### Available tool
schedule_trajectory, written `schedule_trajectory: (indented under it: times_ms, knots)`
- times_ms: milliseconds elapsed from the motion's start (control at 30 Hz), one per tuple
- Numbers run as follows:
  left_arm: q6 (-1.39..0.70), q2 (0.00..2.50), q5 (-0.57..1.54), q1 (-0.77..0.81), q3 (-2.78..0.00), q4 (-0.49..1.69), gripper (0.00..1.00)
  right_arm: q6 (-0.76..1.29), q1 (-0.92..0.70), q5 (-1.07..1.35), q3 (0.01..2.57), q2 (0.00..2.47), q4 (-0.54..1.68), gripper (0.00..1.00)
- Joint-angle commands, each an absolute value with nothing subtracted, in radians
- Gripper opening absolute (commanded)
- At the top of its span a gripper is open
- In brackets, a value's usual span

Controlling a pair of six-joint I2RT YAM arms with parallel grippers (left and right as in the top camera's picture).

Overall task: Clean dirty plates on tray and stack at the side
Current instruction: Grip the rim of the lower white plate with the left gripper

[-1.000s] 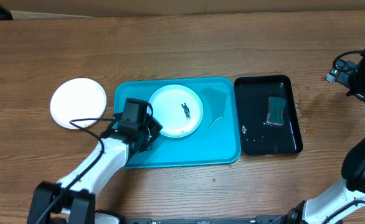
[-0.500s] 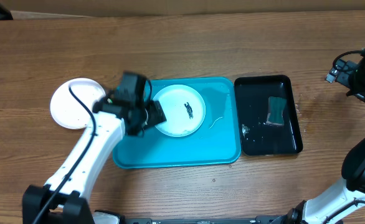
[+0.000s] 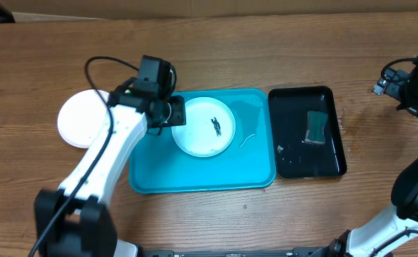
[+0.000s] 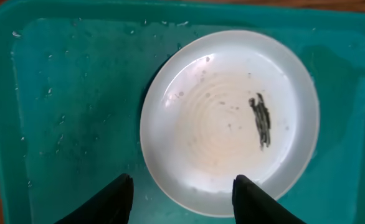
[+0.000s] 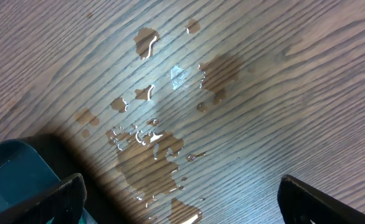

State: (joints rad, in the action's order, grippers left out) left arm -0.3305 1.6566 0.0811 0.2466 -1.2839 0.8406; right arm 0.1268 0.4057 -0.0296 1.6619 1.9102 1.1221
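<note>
Round glossy white plate (image 4: 226, 118) flat on wet turquoise tray (image 4: 64, 93); black smear (image 4: 260, 121) marks plate's surface. Left gripper (image 4: 182, 186) half-spread, empty; right gripper (image 5: 182, 190) wide, empty.

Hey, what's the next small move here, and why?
Probably send the right fingers to the sponge in the black tray: the white plate on the turquoise tray carries a black smear, and those fingers hang open and empty over wet tabletop.
</note>
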Motion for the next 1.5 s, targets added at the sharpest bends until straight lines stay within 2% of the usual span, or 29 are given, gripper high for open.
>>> schedule_trajectory:
  times_ms: [0, 133, 333, 400, 433, 1467]
  knots:
    - [-0.29, 1.724, 0.07, 0.24, -1.29, 0.833, 0.54, 0.13, 0.408, -0.029, 1.668, 1.895, 1.119, 1.0]
    - [-0.279, 1.778, 0.065, 0.239, -1.29, 0.824, 0.43, 0.13, 0.408, -0.029, 1.668, 1.895, 1.119, 1.0]
    - [-0.281, 1.859, 0.043, 0.24, -1.29, 0.808, 0.41, 0.13, 0.408, -0.029, 1.668, 1.895, 1.119, 1.0]
    - [-0.281, 1.879, 0.045, 0.24, -1.29, 0.804, 0.3, 0.13, 0.408, -0.029, 1.668, 1.895, 1.119, 1.0]
    - [-0.281, 1.887, 0.045, 0.24, -1.29, 0.799, 0.28, 0.13, 0.408, -0.029, 1.668, 1.895, 1.119, 1.0]
    - [-0.295, 1.894, -0.033, 0.24, -1.238, 0.72, 0.29, 0.13, 0.408, -0.029, 1.668, 1.895, 1.119, 1.0]
